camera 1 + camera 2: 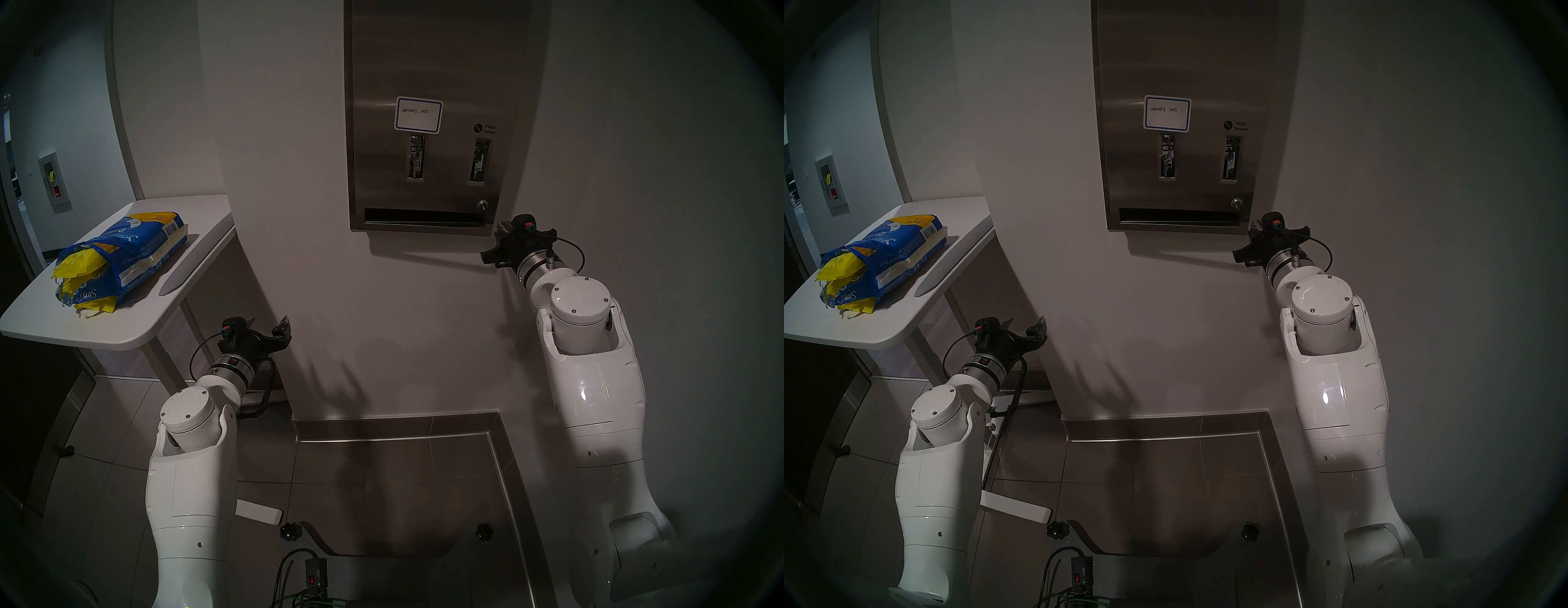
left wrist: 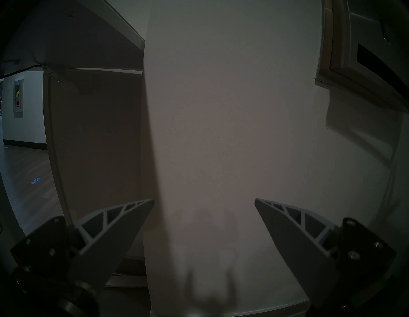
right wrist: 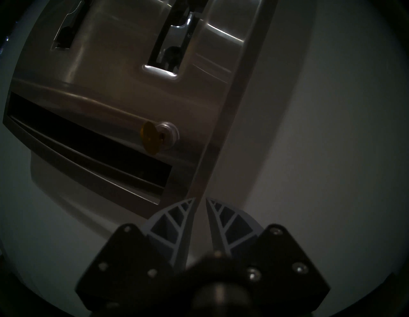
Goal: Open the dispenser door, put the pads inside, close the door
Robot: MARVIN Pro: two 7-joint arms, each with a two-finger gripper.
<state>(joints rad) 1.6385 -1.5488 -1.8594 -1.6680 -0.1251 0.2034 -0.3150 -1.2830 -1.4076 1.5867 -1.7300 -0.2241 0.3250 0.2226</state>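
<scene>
Since the dispenser door (image 3: pixel 124 97) is stiff, slick steel, its right edge is seemingly pinched by the nearly closed right end effector (image 3: pixel 200 200); the left end effector (image 2: pixel 204 200) is spread, empty.

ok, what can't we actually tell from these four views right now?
- Dispenser door: top cut off by the frame edge in both head views.
- Inside the dispenser: hidden, door shut.
- Right gripper: fingers straddle the door's right edge; contact unclear in the dark right wrist view.
- Pads: count hidden by the blue bag.
- Label: handwriting too small to read surely.
- Left gripper: faces bare wall; table top unseen there.
</scene>
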